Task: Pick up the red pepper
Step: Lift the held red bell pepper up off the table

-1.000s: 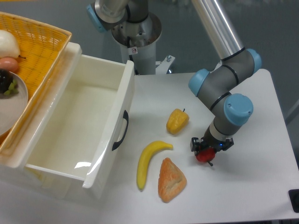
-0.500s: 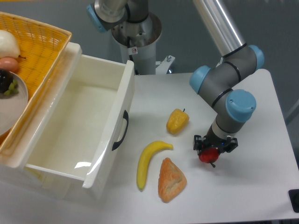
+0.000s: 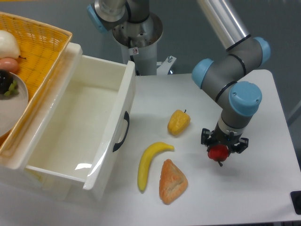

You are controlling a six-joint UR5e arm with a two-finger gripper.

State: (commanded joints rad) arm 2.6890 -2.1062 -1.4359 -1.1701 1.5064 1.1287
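Observation:
The red pepper (image 3: 218, 153) is a small glossy red toy with a dark stem pointing down, held at the right of the white table (image 3: 263, 188). My gripper (image 3: 223, 147) comes down on it from above and is shut on it. The black fingers flank the pepper on both sides and the wrist hides its top. The frame does not show whether the pepper touches the tabletop.
A yellow pepper (image 3: 178, 122) lies left of the gripper, with a banana (image 3: 149, 162) and a croissant (image 3: 172, 181) nearer the front. An open white drawer (image 3: 75, 132) fills the left. Behind it stands a yellow basket (image 3: 37, 47) with food.
The gripper and the red pepper have moved together to the right, the wrist shifting with them. The other items have stayed in place.

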